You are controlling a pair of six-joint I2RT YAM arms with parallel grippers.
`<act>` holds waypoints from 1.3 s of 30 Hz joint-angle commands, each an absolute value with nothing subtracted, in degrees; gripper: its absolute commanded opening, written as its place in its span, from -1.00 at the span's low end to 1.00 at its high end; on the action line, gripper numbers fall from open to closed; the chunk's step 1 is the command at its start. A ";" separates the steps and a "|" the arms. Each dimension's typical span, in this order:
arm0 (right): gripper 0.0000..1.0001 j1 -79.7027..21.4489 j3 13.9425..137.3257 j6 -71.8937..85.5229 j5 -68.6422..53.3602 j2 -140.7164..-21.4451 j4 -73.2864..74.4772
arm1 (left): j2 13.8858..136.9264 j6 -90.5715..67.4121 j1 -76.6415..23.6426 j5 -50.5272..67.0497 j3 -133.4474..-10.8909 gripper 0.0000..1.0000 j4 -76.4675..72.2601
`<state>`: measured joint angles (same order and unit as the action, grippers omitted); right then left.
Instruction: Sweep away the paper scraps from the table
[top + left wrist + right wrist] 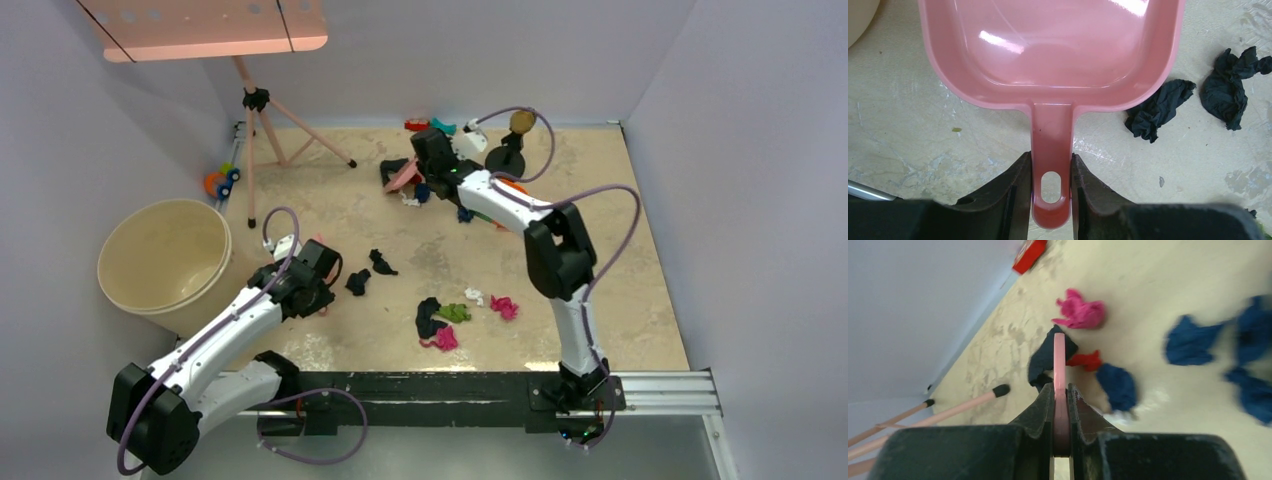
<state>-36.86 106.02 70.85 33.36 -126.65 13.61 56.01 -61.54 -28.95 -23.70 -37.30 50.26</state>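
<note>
My left gripper (312, 278) is shut on the handle of a pink dustpan (1048, 45), which is held a little above the beige table (330, 200); in the left wrist view the jaws (1050, 162) clamp the handle. Two black paper scraps (1158, 110) lie just right of the pan. My right gripper (432, 152) is at the far middle, shut on a thin pink sweeper (1060, 360) seen edge-on. Magenta (1080, 312), red (1085, 360) and dark blue scraps (1193, 340) lie around its tip. More scraps, black (430, 318), green (455, 312), magenta (504, 306), sit at centre front.
A beige bucket (165, 255) stands at the left edge beside my left arm. A pink tripod (265, 120) stands at the back left, with blue-green and orange blocks (222, 182) near it. Small toys (425, 125) and a black stand with a brown ball (510, 140) are at the back wall.
</note>
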 commanded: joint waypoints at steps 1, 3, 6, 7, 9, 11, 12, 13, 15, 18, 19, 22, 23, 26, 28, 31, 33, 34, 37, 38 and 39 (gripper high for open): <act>-1.00 -37.09 97.51 70.01 45.85 -111.99 18.99 | 55.18 -59.40 -28.92 -24.15 -38.94 -0.45 49.52; -1.00 -37.09 96.17 65.90 46.69 -108.69 18.77 | 54.68 -59.25 -28.92 -24.39 -38.85 -0.45 49.75; -1.00 -37.09 92.55 54.01 42.16 -105.39 5.40 | 54.01 -58.84 -28.92 -24.36 -38.84 -0.45 50.01; -1.00 -37.09 92.13 51.11 40.38 -104.89 2.10 | 53.81 -58.66 -28.92 -24.30 -38.99 -0.45 50.25; -1.00 -37.04 92.13 47.55 37.76 -104.78 -3.08 | 53.37 -58.35 -28.91 -24.14 -39.34 -0.45 50.88; -1.00 -36.81 93.93 47.17 39.56 -106.41 -5.04 | 52.76 -57.60 -28.92 -23.64 -39.50 -0.45 50.97; -1.00 -36.52 95.31 47.72 40.71 -107.83 -5.24 | 52.45 -57.17 -28.92 -23.42 -39.56 -0.45 51.04; -1.00 -36.06 96.92 48.43 41.56 -109.60 -5.45 | 52.13 -56.87 -28.92 -23.26 -39.51 -0.45 51.09; -1.00 -34.83 99.57 53.31 42.59 -113.39 -4.81 | 51.51 -56.38 -28.92 -22.98 -39.47 -0.45 51.28; -1.00 -32.38 103.78 59.84 36.49 -119.92 -4.47 | 50.92 -55.85 -28.92 -22.48 -39.46 -0.45 51.41; -1.00 -31.86 105.64 60.86 34.54 -122.14 -3.58 | 50.82 -55.78 -28.92 -22.29 -39.57 -0.45 51.37; -1.00 -31.47 112.76 63.80 32.53 -128.15 -0.26 | 50.71 -55.66 -28.92 -22.19 -39.65 -0.45 51.58; -1.00 -31.47 115.12 64.61 32.52 -129.97 2.44 | 50.80 -55.64 -28.92 -22.23 -39.64 -0.45 51.55; -1.00 -31.46 122.91 70.43 34.54 -134.38 14.93 | 50.98 -55.63 -28.92 -22.19 -39.73 -0.45 51.65; -1.00 -31.53 124.94 75.19 35.49 -135.13 22.93 | 51.22 -55.76 -28.92 -22.34 -39.75 -0.45 51.61; -1.00 -32.04 119.95 82.32 37.05 -132.43 29.15 | 51.68 -55.96 -28.92 -22.40 -39.88 -0.45 51.25; -1.00 -32.58 114.85 83.97 37.49 -129.60 28.65 | 52.12 -55.99 -28.89 -22.40 -40.14 -0.45 50.97; -1.00 -32.91 112.78 84.75 37.68 -128.41 28.69 | 52.26 -55.99 -28.91 -22.48 -40.31 -0.44 51.00; -1.00 -33.83 110.67 86.91 38.02 -125.66 33.21 | 52.64 -56.06 -28.92 -22.87 -40.67 -0.44 51.14; -1.00 -34.05 111.03 87.65 37.74 -125.33 35.86 | 52.57 -56.19 -28.92 -23.07 -40.66 -0.44 51.23; -1.00 -34.19 111.62 88.64 37.40 -125.14 38.78 | 52.44 -56.31 -28.92 -23.13 -40.57 -0.44 51.25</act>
